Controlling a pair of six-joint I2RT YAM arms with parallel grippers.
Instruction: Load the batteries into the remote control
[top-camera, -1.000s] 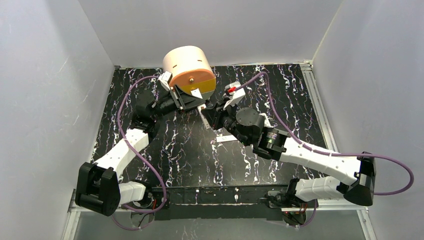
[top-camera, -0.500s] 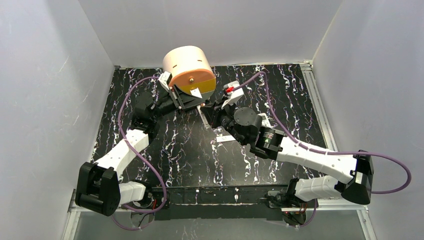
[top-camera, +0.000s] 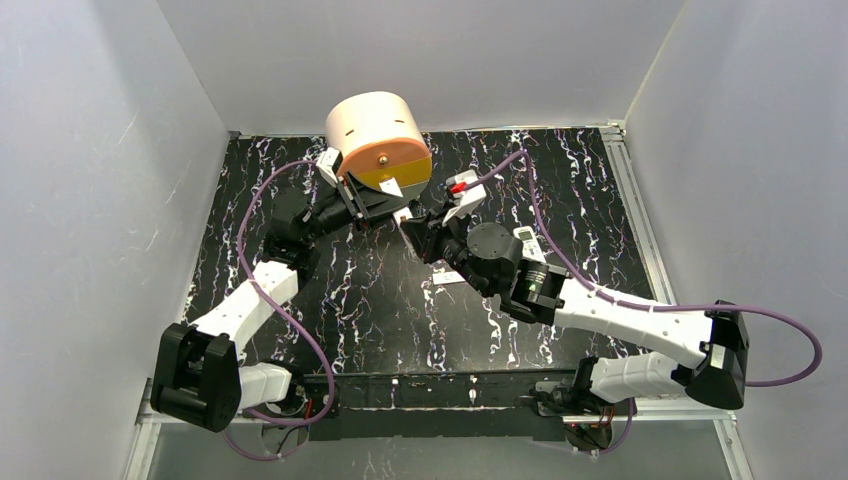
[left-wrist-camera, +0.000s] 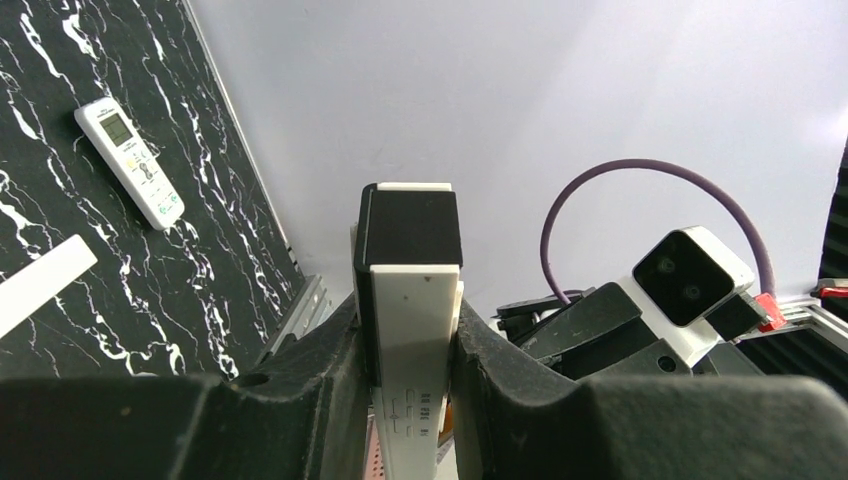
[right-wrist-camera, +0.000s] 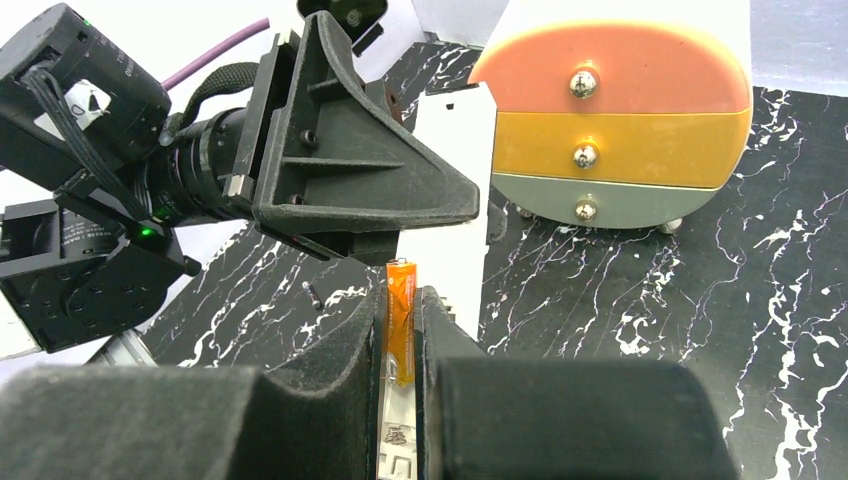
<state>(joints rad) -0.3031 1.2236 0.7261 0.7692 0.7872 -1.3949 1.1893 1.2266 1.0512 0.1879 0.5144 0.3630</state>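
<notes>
Right pincer (right-wrist-camera: 400, 300) clamped a battery (right-wrist-camera: 400, 325) lengthwise, just in front of the white bar (left-wrist-camera: 415, 380) that left pincer (left-wrist-camera: 410, 318) gripped edgewise off the counter (left-wrist-camera: 200, 250), probably lining up insertion; remote (left-wrist-camera: 130, 162) lay flat behind right pincer.

The left tool (left-wrist-camera: 408, 360) has its two dark fingers (left-wrist-camera: 300, 400) closed against the sides of an upright white piece (left-wrist-camera: 414, 310) with a black upper section and faint embossed marks low on its face. Beyond it, on the black marbled surface (left-wrist-camera: 210, 270) at upper left, the remote control (left-wrist-camera: 130, 163) lies face up, screen and buttons showing, well apart from a plain white bar (left-wrist-camera: 40, 283) cut off by the left edge. To the right, a white two-lens camera housing (left-wrist-camera: 692, 290) sits on black hardware beneath a looping purple cable (left-wrist-camera: 640, 170), against a pale wall (left-wrist-camera: 500, 90).
</notes>
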